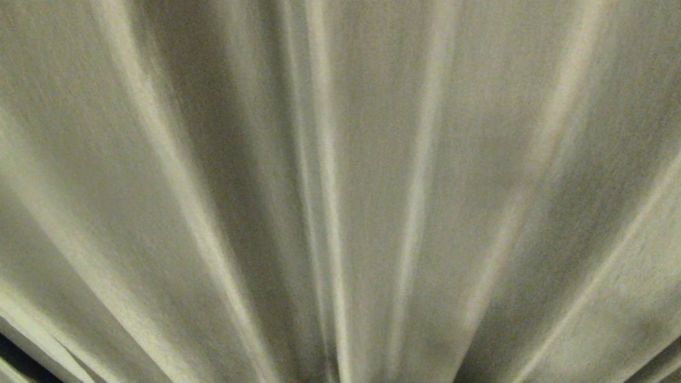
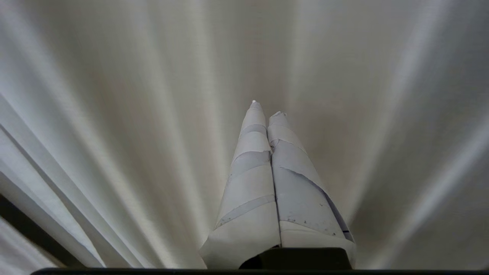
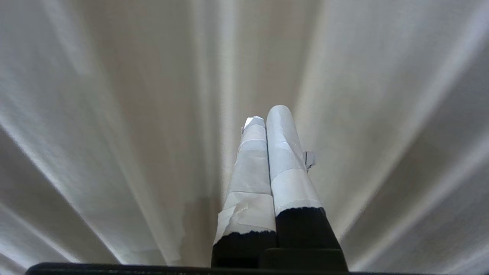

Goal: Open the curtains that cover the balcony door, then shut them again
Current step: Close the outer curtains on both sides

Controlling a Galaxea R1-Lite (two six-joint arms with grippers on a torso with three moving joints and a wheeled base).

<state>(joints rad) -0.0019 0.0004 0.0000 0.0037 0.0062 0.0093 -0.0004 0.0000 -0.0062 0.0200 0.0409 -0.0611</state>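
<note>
Cream, pleated curtains [image 1: 372,175] fill the whole head view and hang drawn, their folds running top to bottom. The balcony door is hidden behind them. Neither arm shows in the head view. In the left wrist view my left gripper [image 2: 266,109] is shut, its two white-taped fingers pressed together with nothing between them, pointing along the curtains [image 2: 133,114]. My right gripper [image 3: 267,114] is likewise shut and empty, its taped fingers together in front of the curtains [image 3: 382,114]. Whether either touches the cloth I cannot tell.
A narrow dark gap [image 1: 21,361] shows at the lower left edge of the cloth in the head view, and a similar dark strip [image 2: 26,225] appears between folds in the left wrist view.
</note>
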